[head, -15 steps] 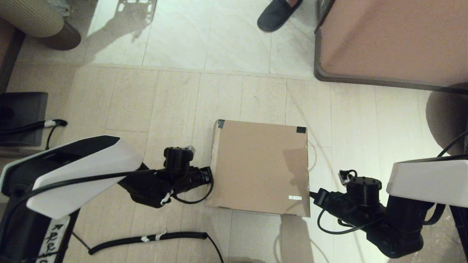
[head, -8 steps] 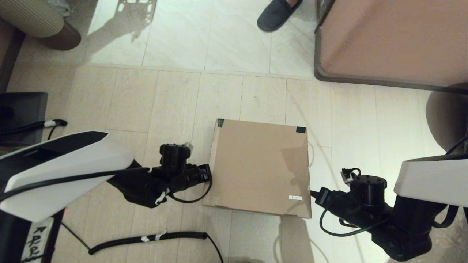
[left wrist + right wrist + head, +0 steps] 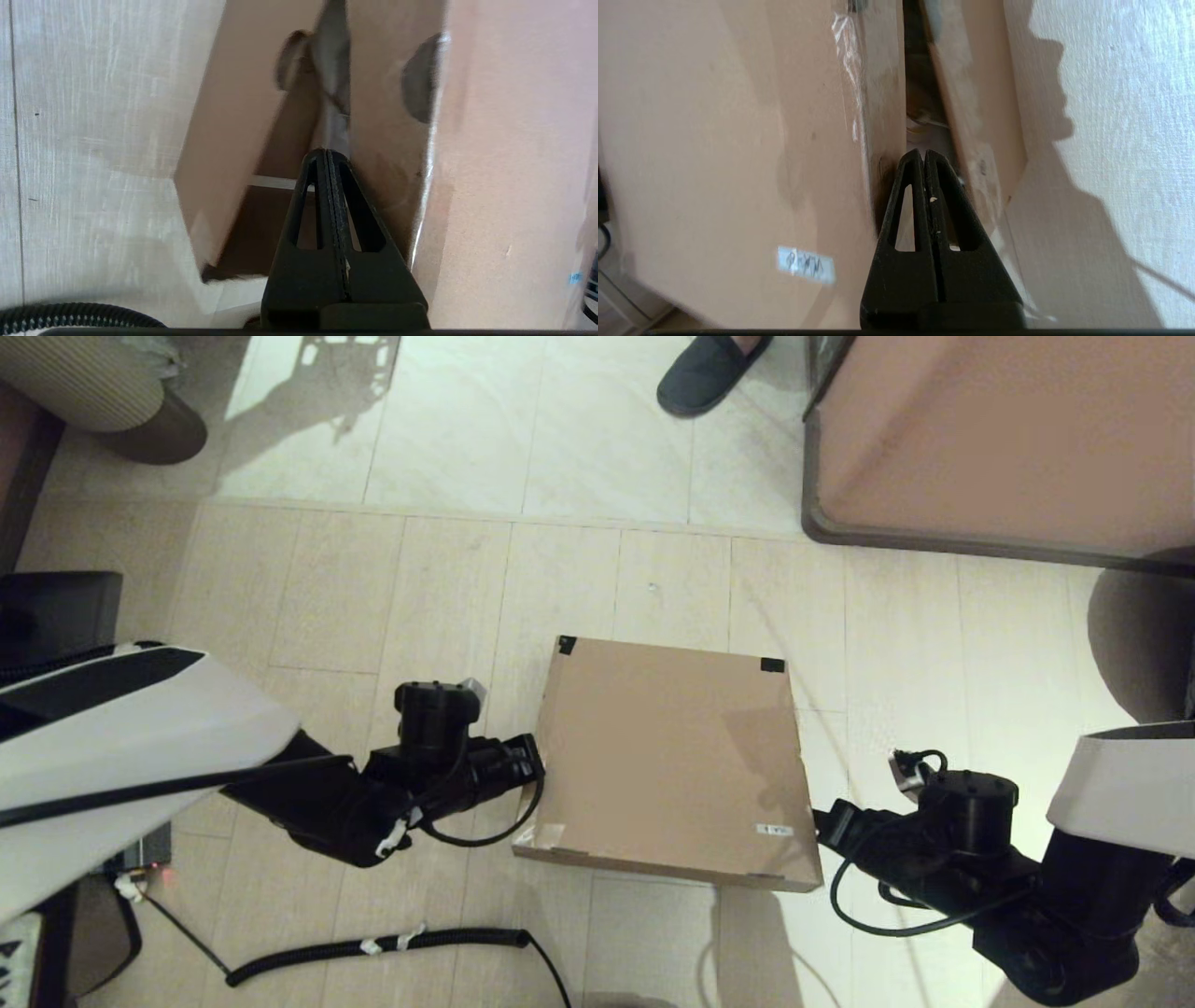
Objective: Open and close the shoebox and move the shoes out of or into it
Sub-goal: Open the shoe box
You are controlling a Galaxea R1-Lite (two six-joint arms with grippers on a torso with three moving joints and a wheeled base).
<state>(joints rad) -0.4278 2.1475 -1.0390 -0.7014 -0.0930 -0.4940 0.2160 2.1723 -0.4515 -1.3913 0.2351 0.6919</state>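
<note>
The brown cardboard shoebox [image 3: 667, 761] stands on the floor in the middle of the head view, with black tape [image 3: 771, 665] on its far lid corners and a white label [image 3: 774, 829] near the front right. Its lid is tilted, the near edge lifted off the box. My left gripper [image 3: 537, 770] is shut and wedged under the lid's left edge [image 3: 327, 154]. On the other side my right gripper [image 3: 820, 821] is shut and tucked into the gap under the lid's right edge [image 3: 923, 153]. The shoes are hidden.
A large pinkish-brown cabinet [image 3: 1008, 439] fills the back right. A person's foot in a dark slip-on shoe [image 3: 709, 369] stands behind the box. A coiled black cable [image 3: 373, 947] lies on the floor at the front left. A dark box [image 3: 56, 607] sits at the left.
The lid's near edge has risen and now stands off the box. Both shut grippers have gone up with it at the lid's left and right edges.
</note>
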